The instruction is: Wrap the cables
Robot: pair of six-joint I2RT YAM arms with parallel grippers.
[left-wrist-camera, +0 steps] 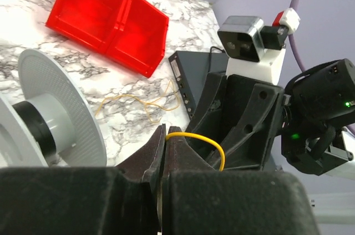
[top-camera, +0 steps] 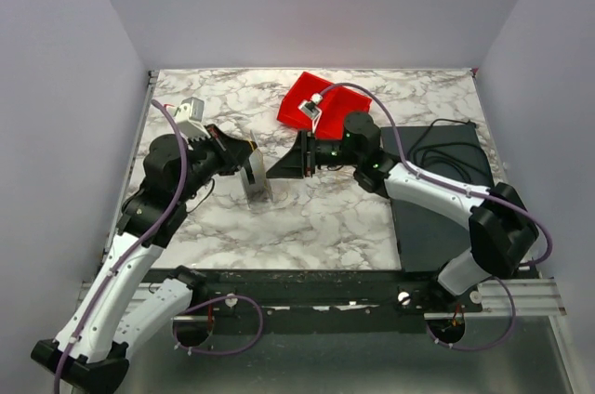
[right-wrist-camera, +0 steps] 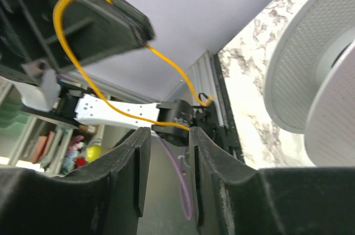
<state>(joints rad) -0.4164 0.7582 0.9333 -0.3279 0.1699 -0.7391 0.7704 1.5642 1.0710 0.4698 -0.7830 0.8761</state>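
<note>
The cable is a thin yellow wire. My left gripper is shut on it, and the wire arcs out from the pinched tips toward my right gripper just ahead. In the right wrist view the cable loops down from the left fingers and crosses the gap of my right gripper, which is open; the wire only touches one fingertip. More of the cable lies loose on the marble. From above, both grippers meet over the table's middle beside the grey spool.
The grey spool stands on edge just below the left gripper's tips, and its flanges fill the right of the right wrist view. A red bin sits at the back. A black mat with a black cord lies on the right.
</note>
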